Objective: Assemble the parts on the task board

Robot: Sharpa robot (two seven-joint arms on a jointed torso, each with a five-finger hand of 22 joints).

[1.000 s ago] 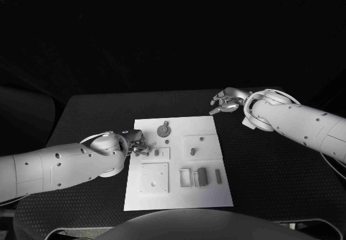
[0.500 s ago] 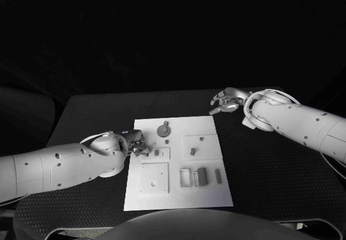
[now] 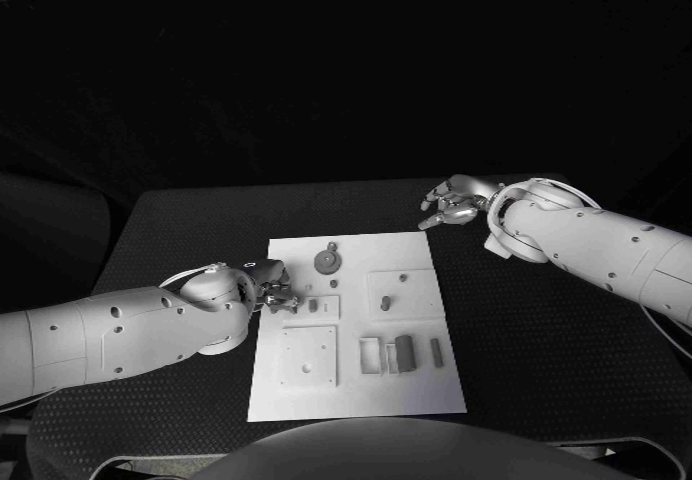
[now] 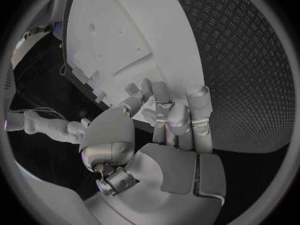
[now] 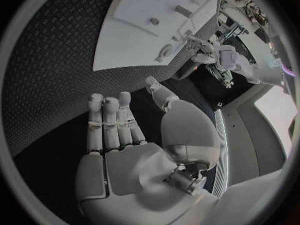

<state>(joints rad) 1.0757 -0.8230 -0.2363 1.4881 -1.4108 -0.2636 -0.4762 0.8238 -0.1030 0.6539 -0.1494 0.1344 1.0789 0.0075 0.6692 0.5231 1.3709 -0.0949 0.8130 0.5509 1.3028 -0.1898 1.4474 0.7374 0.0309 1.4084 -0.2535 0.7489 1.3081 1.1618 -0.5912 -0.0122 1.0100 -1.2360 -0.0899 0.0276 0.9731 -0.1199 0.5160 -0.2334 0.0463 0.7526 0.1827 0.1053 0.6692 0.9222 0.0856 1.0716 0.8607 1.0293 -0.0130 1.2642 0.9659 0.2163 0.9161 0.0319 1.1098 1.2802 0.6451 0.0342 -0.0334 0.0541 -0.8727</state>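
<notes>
The white task board (image 3: 361, 395) lies in the middle of the black table. My left hand (image 3: 271, 293) rests at its left edge, fingers drawn together and tips down next to a small grey peg (image 3: 312, 306). In the left wrist view the left hand (image 4: 169, 120) points its fingertips at the board (image 4: 156, 30); whether they pinch a part is hidden. My right hand (image 3: 454, 203) hovers off the board's far right corner, holding nothing, fingers straight and thumb apart (image 5: 125, 130). A round grey disc (image 3: 329, 261) lies at the board's far side.
A second peg (image 3: 385, 301) stands in a raised square. A square plate (image 3: 309, 355) and several upright rectangular parts (image 3: 404, 352) sit near the board's front. The right wrist view shows the board (image 5: 134, 15) and my left hand (image 5: 215, 52) beyond it.
</notes>
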